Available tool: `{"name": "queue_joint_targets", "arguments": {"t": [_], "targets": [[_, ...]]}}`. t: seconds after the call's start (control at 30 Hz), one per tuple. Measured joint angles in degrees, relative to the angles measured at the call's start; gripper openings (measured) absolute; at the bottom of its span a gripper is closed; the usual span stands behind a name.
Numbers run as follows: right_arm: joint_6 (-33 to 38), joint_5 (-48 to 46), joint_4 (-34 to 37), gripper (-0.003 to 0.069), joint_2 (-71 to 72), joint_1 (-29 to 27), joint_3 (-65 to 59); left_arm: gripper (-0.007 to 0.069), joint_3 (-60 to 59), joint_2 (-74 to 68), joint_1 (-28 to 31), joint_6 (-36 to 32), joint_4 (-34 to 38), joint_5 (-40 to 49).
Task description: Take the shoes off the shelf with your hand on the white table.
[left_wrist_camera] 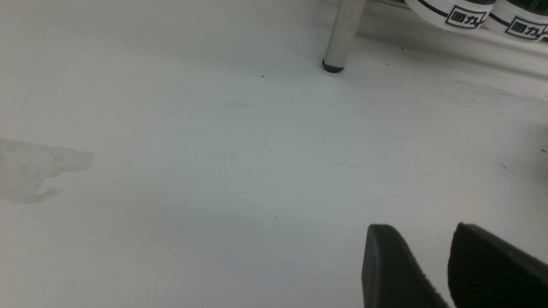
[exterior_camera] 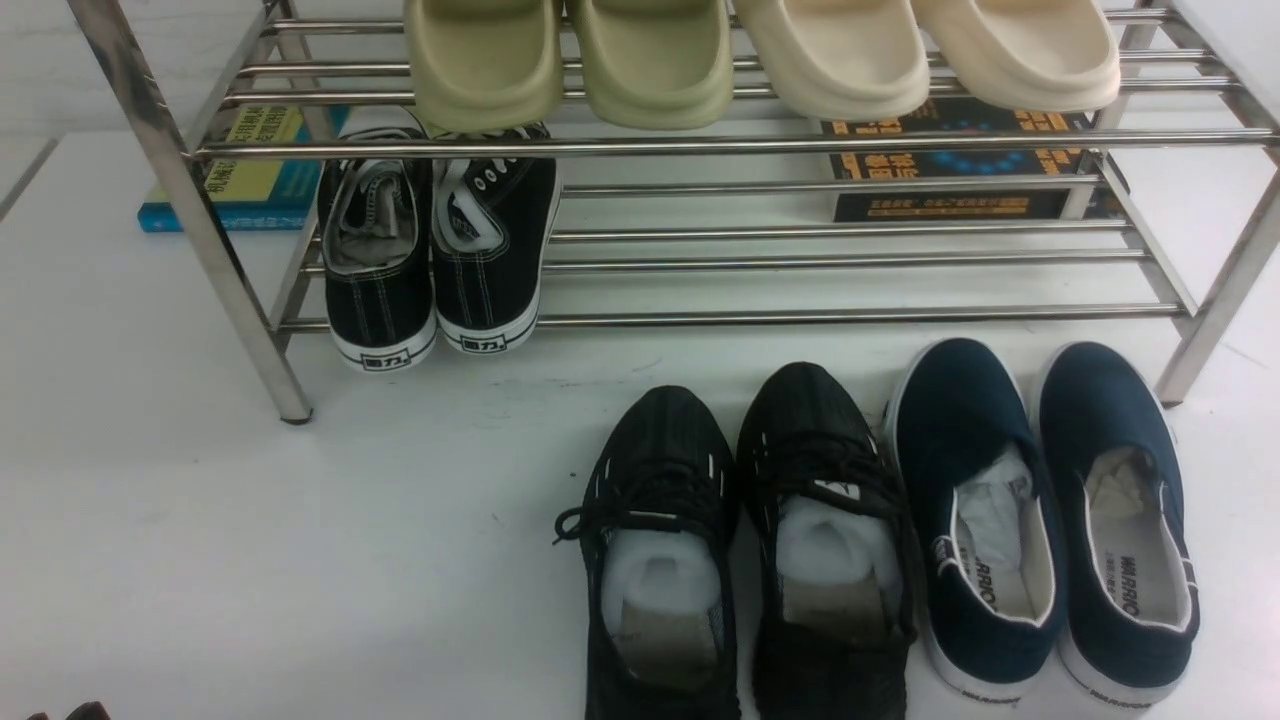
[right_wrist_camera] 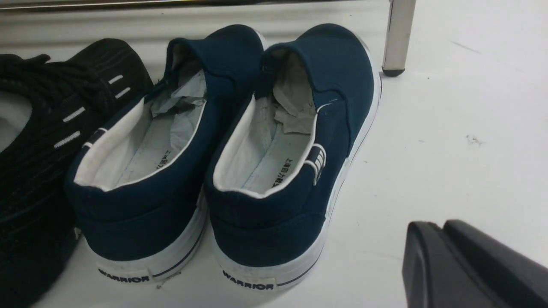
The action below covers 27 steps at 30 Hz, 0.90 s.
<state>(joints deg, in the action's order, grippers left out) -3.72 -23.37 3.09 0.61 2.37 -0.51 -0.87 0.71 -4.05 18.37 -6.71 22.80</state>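
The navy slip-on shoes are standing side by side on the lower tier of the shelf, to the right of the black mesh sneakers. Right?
Not quite. The navy slip-on shoes are off the shelf and stand on the white table in front of it, as the front view shows. They are side by side, right of the black mesh sneakers.

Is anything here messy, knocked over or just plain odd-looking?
Nothing is knocked over; every pair stands neatly. Two small oddities: books lie under the shelf beside the shoes, and the navy shoes have crumpled paper stuffed into their toes. The white table shows faint scuffs.
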Motion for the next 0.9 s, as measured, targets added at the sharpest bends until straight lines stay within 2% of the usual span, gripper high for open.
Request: {"name": "queue_joint_targets", "arguments": {"t": [0.9], "targets": [[0.06, 0.0, 0.14, 0.0095, 0.0, 0.0, 0.0, 0.0243, 0.0, 0.0, 0.0, 0.0, 0.0, 0.0]]}}
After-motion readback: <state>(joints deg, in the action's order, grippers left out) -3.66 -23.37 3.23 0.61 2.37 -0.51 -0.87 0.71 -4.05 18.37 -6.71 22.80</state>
